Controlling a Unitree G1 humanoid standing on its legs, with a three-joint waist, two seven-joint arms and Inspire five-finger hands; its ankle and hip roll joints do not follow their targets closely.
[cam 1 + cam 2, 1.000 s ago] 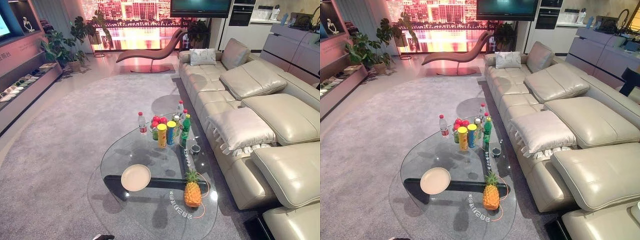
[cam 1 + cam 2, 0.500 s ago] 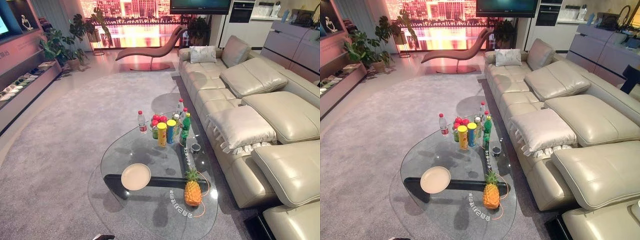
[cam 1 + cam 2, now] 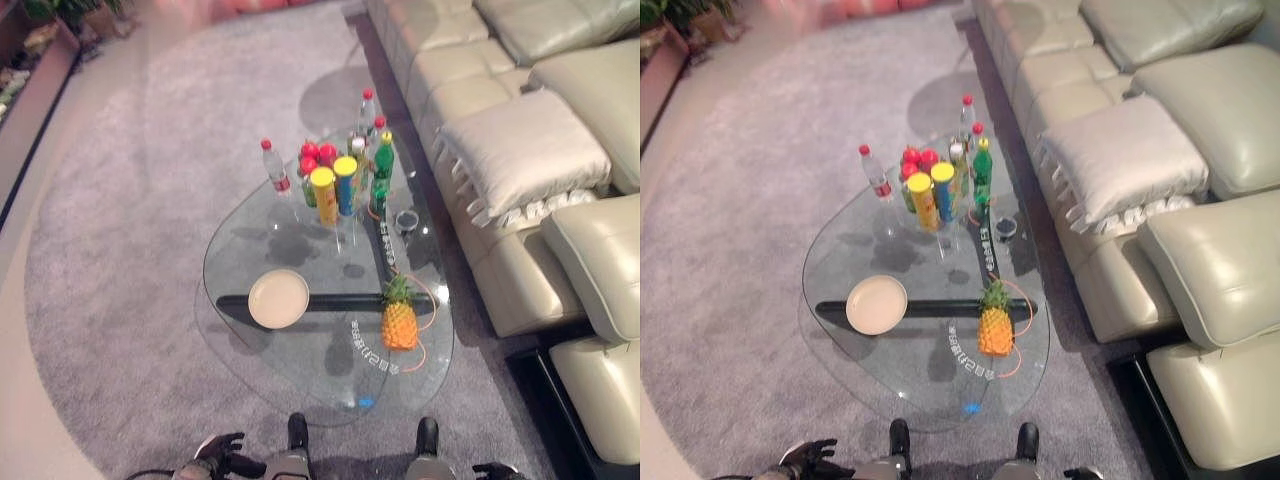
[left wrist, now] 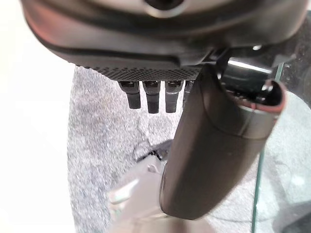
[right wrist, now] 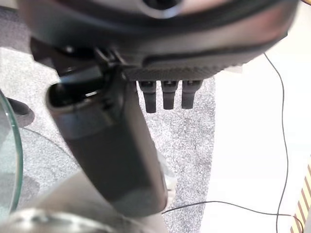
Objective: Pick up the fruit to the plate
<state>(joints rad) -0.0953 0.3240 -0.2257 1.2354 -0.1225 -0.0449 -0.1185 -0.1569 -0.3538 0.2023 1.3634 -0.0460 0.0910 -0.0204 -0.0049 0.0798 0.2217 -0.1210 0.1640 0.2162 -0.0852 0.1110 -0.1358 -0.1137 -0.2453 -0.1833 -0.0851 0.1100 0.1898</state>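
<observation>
A pineapple (image 3: 399, 322) lies on its side near the right edge of the glass coffee table (image 3: 330, 375). A cluster of red fruit (image 3: 318, 155) sits at the table's far end among bottles and cans. An empty cream plate (image 3: 279, 299) lies left of the pineapple. My left hand (image 3: 215, 450) hangs low at the near left, short of the table, open and holding nothing; its fingers (image 4: 153, 97) hang straight over the carpet. My right hand (image 3: 495, 470) is at the near right, also open and empty, its fingers (image 5: 167, 94) straight.
Around the red fruit stand a water bottle (image 3: 271, 167), a yellow can (image 3: 323, 193), a blue can (image 3: 346, 183) and a green bottle (image 3: 381, 170). A small dark cup (image 3: 406, 220) sits near the right rim. A beige sofa (image 3: 520, 150) runs along the right. Grey carpet surrounds the table.
The camera has tilted down, so the table now sits higher in the picture and both hands show at the bottom edge. Nothing on the table has moved.
</observation>
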